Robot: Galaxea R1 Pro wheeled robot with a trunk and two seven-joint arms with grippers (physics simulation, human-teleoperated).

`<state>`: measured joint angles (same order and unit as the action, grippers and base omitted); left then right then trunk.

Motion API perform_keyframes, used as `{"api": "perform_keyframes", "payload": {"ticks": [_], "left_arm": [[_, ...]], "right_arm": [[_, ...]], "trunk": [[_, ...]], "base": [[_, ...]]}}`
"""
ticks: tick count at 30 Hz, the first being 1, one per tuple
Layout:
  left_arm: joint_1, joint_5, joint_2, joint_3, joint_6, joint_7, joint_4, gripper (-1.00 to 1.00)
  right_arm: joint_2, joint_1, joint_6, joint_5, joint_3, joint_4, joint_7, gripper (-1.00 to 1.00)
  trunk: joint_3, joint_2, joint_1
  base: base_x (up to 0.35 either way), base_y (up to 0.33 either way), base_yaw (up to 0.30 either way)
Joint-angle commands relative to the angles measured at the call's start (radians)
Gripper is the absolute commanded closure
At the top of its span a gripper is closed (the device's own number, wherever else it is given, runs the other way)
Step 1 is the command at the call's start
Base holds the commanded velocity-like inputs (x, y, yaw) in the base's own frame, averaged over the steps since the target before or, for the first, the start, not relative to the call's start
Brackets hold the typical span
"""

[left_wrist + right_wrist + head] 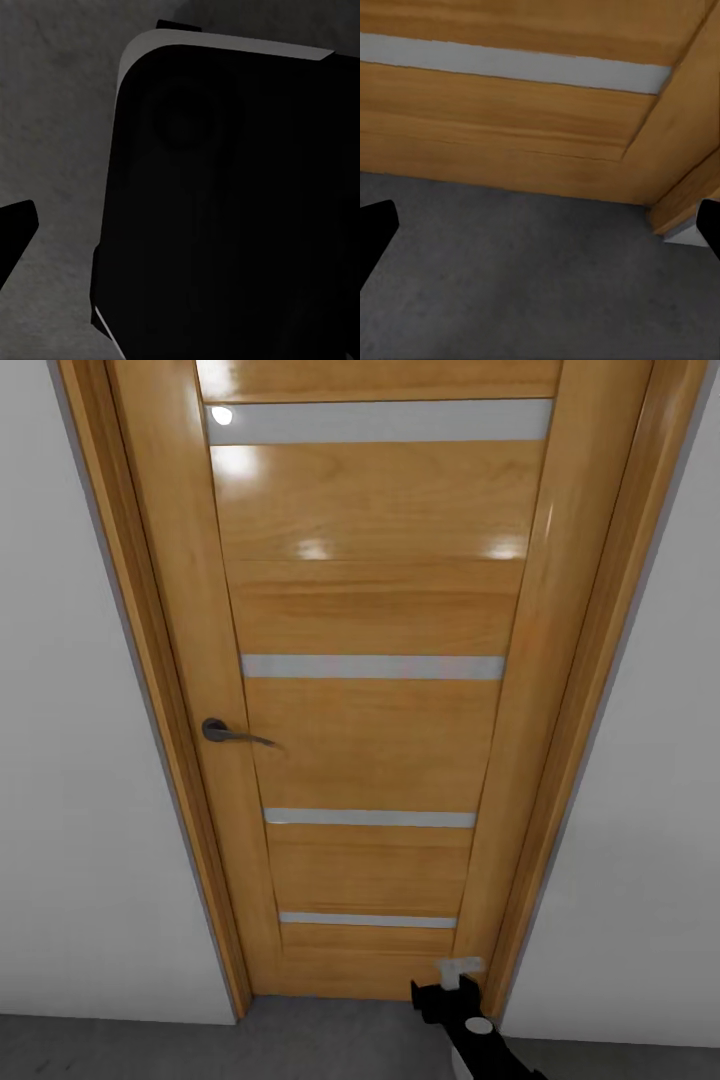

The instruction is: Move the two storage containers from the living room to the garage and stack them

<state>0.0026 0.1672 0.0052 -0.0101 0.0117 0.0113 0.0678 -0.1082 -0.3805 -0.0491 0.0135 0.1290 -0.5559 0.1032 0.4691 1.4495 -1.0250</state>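
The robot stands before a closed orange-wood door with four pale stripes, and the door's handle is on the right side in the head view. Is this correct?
Not quite. In the head view the handle is on the left side of the door, not the right. The door is closed and has four pale stripes, as you say.

closed wooden door [375,660] blocking ahead, floor [532,277] bare
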Motion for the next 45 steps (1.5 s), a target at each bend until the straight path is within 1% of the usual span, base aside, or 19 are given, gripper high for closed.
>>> {"api": "perform_keyframes", "payload": {"ticks": [1, 2, 5, 6, 10, 18, 23, 25, 26, 29, 31, 34, 35, 36, 37, 39, 40, 42, 45], "left_arm": [[0.0, 0.006, 0.0, 0.0, 0.001, 0.002, 0.001, -1.0], [0.0, 0.006, 0.0, -0.001, 0.001, 0.002, 0.001, -1.0], [0.0, 0.006, 0.0, -0.001, 0.001, 0.002, 0.001, -1.0], [0.0, 0.006, 0.0, 0.0, 0.001, 0.002, 0.001, -1.0], [0.0, 0.006, 0.001, 0.0, 0.001, 0.001, 0.001, -1.0], [0.0, 0.006, 0.001, 0.0, 0.001, 0.001, 0.001, -1.0], [0.0, 0.006, 0.001, 0.001, 0.002, 0.002, 0.001, -1.0], [0.0, 0.008, 0.001, 0.001, 0.002, 0.002, 0.001, -1.0], [0.0, 0.009, 0.0, 0.001, 0.001, 0.002, 0.001, -1.0], [0.0, 0.011, 0.0, 0.001, 0.001, 0.002, 0.001, -1.0], [0.0, 0.011, 0.0, 0.001, 0.002, 0.003, 0.001, -1.0], [0.0, 0.012, 0.0, 0.001, 0.002, 0.003, 0.001, -1.0], [0.0, 0.012, 0.0, 0.001, 0.001, 0.003, 0.001, -1.0], [0.0, 0.012, 0.0, 0.001, 0.002, 0.003, 0.001, -1.0], [0.0, 0.012, 0.0, 0.001, 0.001, 0.003, 0.001, -1.0], [0.0, 0.012, 0.0, 0.001, 0.001, 0.003, 0.001, -1.0], [0.0, 0.012, -0.001, 0.002, 0.001, 0.003, 0.001, -1.0], [0.0, 0.012, -0.001, 0.002, 0.001, 0.003, 0.001, -1.0], [0.0, 0.012, 0.0, 0.002, 0.001, 0.003, 0.001, -1.0]], "right_arm": [[-0.008, 0.0, -0.003, 0.001, 0.024, -0.005, 0.007, -1.0], [-0.013, 0.0, -0.001, 0.002, 0.05, -0.008, 0.007, -1.0], [-0.022, -0.001, 0.0, 0.002, 0.093, -0.01, 0.012, -1.0], [-0.027, -0.001, 0.0, 0.002, 0.119, -0.011, 0.016, -1.0], [-0.038, -0.001, -0.001, 0.002, 0.157, -0.013, 0.021, -1.0], [-0.045, -0.001, 0.003, 0.003, 0.171, -0.013, 0.024, -1.0], [-0.046, -0.001, 0.051, 0.008, 0.176, -0.013, 0.047, -1.0], [-0.055, -0.001, 0.078, 0.025, 0.184, -0.013, 0.062, -1.0], [-0.066, -0.001, 0.095, 0.042, 0.188, -0.013, 0.072, -1.0], [-0.066, -0.001, 0.131, 0.064, 0.19, -0.013, 0.089, -1.0], [-0.066, -0.004, 0.138, 0.073, 0.191, -0.014, 0.1, -1.0], [-0.066, -0.023, 0.112, 0.102, 0.196, -0.015, 0.143, -1.0], [-0.066, -0.04, 0.078, 0.125, 0.201, -0.016, 0.162, -1.0], [-0.066, -0.138, -0.02, 0.196, 0.232, -0.015, 0.184, -1.0], [-0.066, -0.174, -0.033, 0.203, 0.237, -0.014, 0.182, -1.0], [-0.066, -0.226, -0.047, 0.207, 0.242, -0.01, 0.169, -1.0], [-0.066, -0.308, -0.071, 0.209, 0.245, -0.005, 0.121, -1.0], [-0.066, -0.343, -0.09, 0.206, 0.246, -0.005, 0.082, -1.0], [-0.066, -0.389, -0.127, 0.178, 0.247, -0.008, 0.007, -1.0]], "trunk": [[0.001, 0.0, 0.0], [0.001, 0.0, 0.0], [0.001, 0.0, 0.0], [0.001, 0.0, 0.0], [0.001, 0.0, 0.0], [0.001, 0.0, 0.0], [0.001, 0.0, 0.0], [0.001, 0.0, 0.0], [0.001, 0.0, 0.0], [0.001, 0.0, 0.0], [0.001, 0.0, 0.0], [0.001, 0.0, 0.0], [0.001, 0.0, 0.0], [0.001, 0.0, 0.0], [0.001, 0.0, 0.0], [0.001, 0.0, 0.0], [0.001, 0.0, 0.0], [0.001, 0.0, 0.0], [0.001, 0.0, 0.0]], "base": [[0.0, 0.0, 0.0], [0.0, 0.0, 0.0], [0.0, 0.0, 0.0], [0.0, 0.0, 0.0], [0.0, 0.0, 0.0], [0.0, 0.0, 0.0], [0.0, 0.0, 0.0], [0.0, 0.0, 0.0], [0.0, 0.0, 0.0], [0.0, 0.0, 0.0], [0.0, 0.0, 0.0], [0.0, 0.0, 0.0], [0.0, 0.0, 0.0], [0.0, 0.0, 0.0], [0.0, 0.0, 0.0], [0.0, 0.0, 0.0], [0.0, 0.0, 0.0], [0.0, 0.0, 0.0], [0.0, 0.0, 0.0]]}}
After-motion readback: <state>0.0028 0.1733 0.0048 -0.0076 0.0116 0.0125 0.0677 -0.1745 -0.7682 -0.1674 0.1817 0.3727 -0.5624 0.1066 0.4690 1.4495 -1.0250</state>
